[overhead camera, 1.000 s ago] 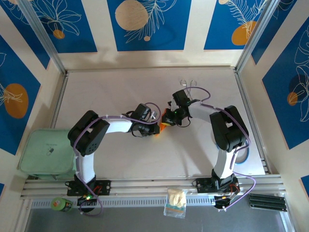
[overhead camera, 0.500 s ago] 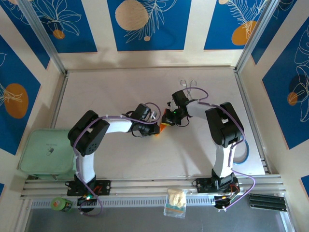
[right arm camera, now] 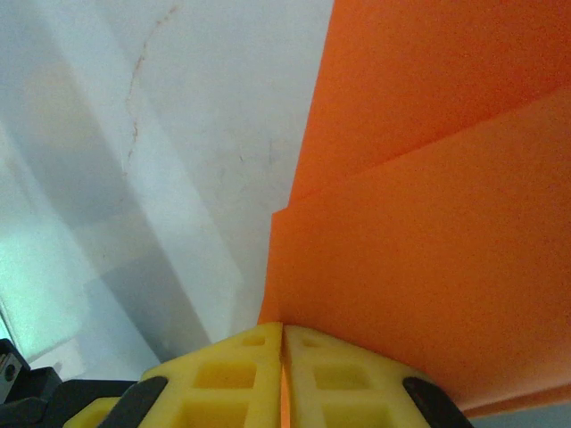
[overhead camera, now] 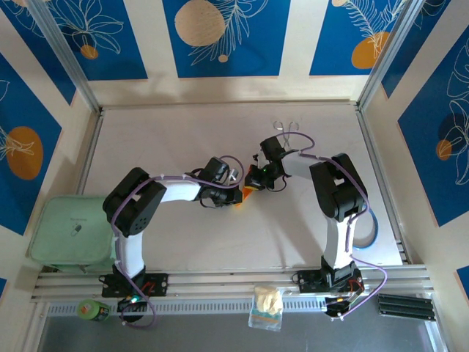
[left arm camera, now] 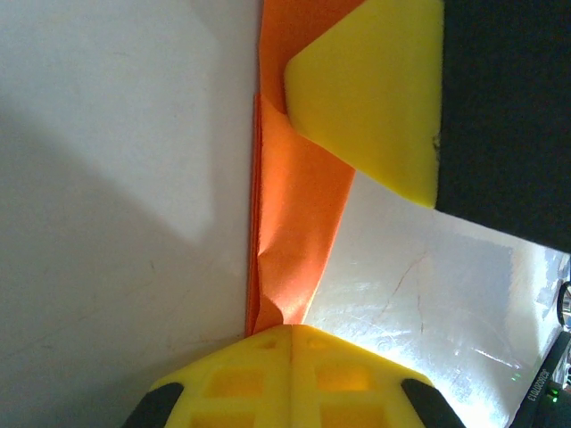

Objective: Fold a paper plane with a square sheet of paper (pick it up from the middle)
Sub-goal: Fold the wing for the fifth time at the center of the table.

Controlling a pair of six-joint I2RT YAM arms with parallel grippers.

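Left gripper [left arm camera: 293, 332]: is pinching shut on the orange paper [left arm camera: 299, 205] at its creased edge.
Right gripper [right arm camera: 282, 330]: is clamping the same paper's layered flap, jaws closed.
Orange paper: is being held between both grippers at the table's [overhead camera: 161, 147] middle.

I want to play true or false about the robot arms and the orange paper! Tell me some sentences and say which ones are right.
1. The orange paper is pinched by the left gripper. True.
2. The right gripper is wide open and far from the orange paper. False: it is shut on the orange paper too.
3. The orange paper lies as a flat open square. False: it is folded, with layered edges showing.
4. The metal tongs lie on the table beyond the arms, with no gripper on them. True.
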